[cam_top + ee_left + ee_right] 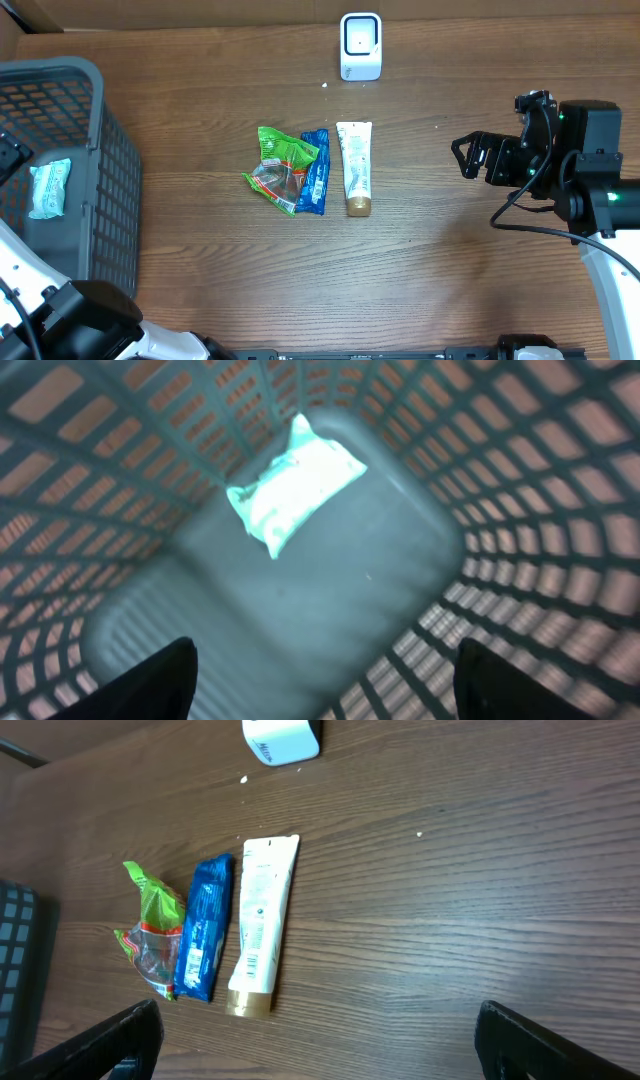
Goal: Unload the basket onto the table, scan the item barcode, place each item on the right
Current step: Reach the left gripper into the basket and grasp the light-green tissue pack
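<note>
From my seat, the pick turns on the pale packet in the basket, which I take to be the next item to scan. The white tube lies flat in the middle of the bench [450, 270]. In the overhead view its long axis runs 12 to 6, with the gold cap [358, 206] at the 6 end and the crimped tail towards the scanner [361, 45]. The scanner stands well apart from the tube at its 12 o'clock.

The right end effector [470, 156] hangs above bare wood at the tube's 3 o'clock. Its jaws are spread fully wide and empty, opening towards 9, so the tube lies straight ahead of it. A grip across the tube's narrow width would, I judge, need the wrist turned so the fingers straddle that 12-to-6 line.

A blue packet [315, 172] lies just beside the tube at its 9 o'clock, and a green packet [280, 165] lies partly over the blue one's far side. The tube's 3 o'clock flank is free.

The left end effector [325, 680] is far off at 9, looking down into the grey basket [60, 70]. Its fingers are spread and hold nothing. The pale packet [292, 485] lies on the basket floor, apart from them. The left arm is clearly nearer, and I would make the pick with it.
</note>
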Tool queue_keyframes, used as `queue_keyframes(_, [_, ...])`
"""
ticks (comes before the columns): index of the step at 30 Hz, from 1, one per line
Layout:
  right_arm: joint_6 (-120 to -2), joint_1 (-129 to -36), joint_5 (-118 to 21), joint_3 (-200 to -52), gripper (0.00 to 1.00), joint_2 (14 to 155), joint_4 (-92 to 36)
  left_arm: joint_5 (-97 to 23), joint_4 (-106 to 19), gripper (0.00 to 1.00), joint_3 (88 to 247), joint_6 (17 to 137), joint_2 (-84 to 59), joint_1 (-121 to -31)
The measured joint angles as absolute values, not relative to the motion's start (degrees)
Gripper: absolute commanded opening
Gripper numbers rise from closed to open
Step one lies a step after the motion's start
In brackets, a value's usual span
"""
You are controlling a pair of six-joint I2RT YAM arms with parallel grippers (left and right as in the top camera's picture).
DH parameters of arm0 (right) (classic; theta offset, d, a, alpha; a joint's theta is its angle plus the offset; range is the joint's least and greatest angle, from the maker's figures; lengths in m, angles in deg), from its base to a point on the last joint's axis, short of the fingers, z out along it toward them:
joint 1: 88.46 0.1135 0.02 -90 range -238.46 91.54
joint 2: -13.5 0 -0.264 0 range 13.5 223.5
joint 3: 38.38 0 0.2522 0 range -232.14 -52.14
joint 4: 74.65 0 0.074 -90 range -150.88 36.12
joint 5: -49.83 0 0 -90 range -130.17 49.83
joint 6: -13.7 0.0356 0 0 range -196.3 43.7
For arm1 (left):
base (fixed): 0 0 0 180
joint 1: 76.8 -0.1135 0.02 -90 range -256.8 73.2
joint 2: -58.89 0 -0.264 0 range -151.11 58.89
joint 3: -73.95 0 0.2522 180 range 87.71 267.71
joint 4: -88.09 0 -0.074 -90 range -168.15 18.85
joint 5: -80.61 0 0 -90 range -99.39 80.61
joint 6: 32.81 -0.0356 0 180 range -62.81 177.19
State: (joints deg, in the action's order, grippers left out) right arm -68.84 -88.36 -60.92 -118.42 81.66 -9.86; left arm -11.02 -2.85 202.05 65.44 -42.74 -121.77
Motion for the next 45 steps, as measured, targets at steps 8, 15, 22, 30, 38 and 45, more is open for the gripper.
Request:
queue_keyframes(8, [-68.9,-88.4,-60.9,-118.4,1.00,81.7,-9.9,-8.2,-19.3,0.82,189.5,64.4,-42.8,-121.8])
queue_keyframes(15, [-68.8,-88.4,-60.9,-118.4,1.00,81.7,-10.2,-5.6,-30.3,0.90,180.7,61.4,-43.4,-121.8])
queue_keyframes(22, [-68.9,-88.4,-60.9,-118.4,1.00,81.7,-10.4,-6.5,-34.1,0.95,177.6,50.1,-46.3,-121.8])
queue_keyframes(30, [-68.8,-88.4,-60.9,-118.4,1.00,81.7,-10.4,-7.2,-36.7,0.97,177.3,43.5,-51.5,-121.8])
queue_keyframes(38, [-68.8,-88.4,-60.9,-118.4,1.00,81.7,-10.4,-7.2,-39.4,0.95,177.3,43.0,-57.8,-121.8])
queue_keyframes(45, [-68.8,-88.4,-60.9,-118.4,1.00,81.7,-10.4,-8.2,-39.4,0.58,177.3,42.7,-61.7,-121.8])
